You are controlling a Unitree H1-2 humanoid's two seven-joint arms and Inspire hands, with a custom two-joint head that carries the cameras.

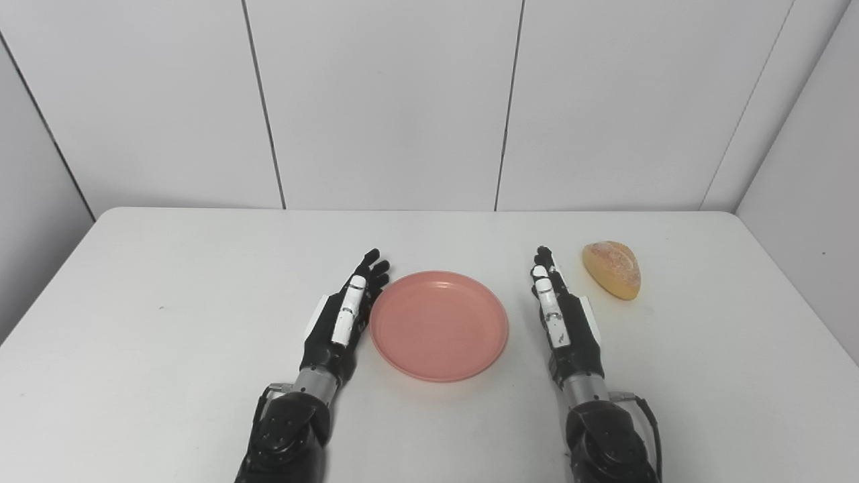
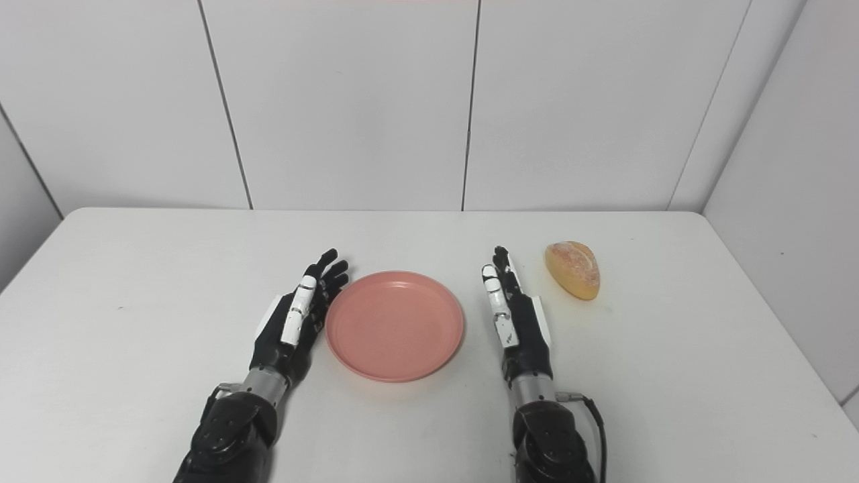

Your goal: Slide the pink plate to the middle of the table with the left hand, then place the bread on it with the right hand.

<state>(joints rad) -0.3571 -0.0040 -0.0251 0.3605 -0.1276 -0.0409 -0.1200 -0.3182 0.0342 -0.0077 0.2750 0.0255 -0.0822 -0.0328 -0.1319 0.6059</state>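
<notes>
The pink plate (image 1: 438,325) lies flat and empty near the middle of the white table (image 1: 168,282). My left hand (image 1: 343,315) is open, fingers straight, right beside the plate's left rim, touching it or nearly so. My right hand (image 1: 560,316) is open and empty, standing on edge to the right of the plate with a small gap. The bread (image 1: 613,268), a golden roll, lies on the table just beyond and to the right of the right hand's fingertips, apart from them.
White wall panels (image 1: 389,100) stand behind the table's far edge, and a side wall (image 1: 812,168) closes in on the right. The table's left half (image 1: 147,322) carries nothing but a small dark speck.
</notes>
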